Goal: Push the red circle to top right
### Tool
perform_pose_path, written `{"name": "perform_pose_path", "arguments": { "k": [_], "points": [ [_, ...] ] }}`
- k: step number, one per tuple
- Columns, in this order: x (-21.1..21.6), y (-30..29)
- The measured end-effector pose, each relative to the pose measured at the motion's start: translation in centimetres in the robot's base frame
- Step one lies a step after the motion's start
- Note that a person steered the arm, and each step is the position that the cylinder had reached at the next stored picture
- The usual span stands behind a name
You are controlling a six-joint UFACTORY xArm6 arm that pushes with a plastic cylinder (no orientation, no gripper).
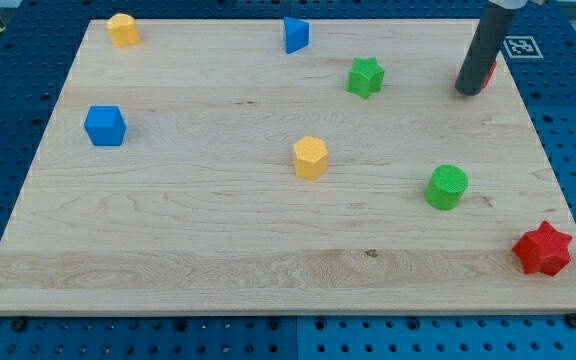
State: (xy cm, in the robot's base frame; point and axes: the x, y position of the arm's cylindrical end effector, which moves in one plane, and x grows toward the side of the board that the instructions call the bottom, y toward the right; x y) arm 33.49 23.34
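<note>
The red circle [489, 72] is mostly hidden behind my rod at the view's top right; only a red sliver shows at the rod's right side. My tip [467, 92] rests on the board just left of and below that sliver, touching or nearly touching the block. The wooden board [268, 230] fills most of the view.
A green star [365, 76] lies left of my tip. A blue wedge-like block [295, 35] and a yellow block [123, 29] sit near the top edge. A blue cube [105, 125] is at left, a yellow hexagon [310, 157] mid-board, a green cylinder [447, 187] and red star [543, 249] at right.
</note>
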Motion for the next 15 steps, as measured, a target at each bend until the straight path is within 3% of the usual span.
{"name": "perform_pose_path", "arguments": {
  "k": [4,8,12,15],
  "points": [
    [-1.2,5.6],
    [-5.1,5.3],
    [-3.4,0.9],
    [-4.2,1.2]
  ]
}}
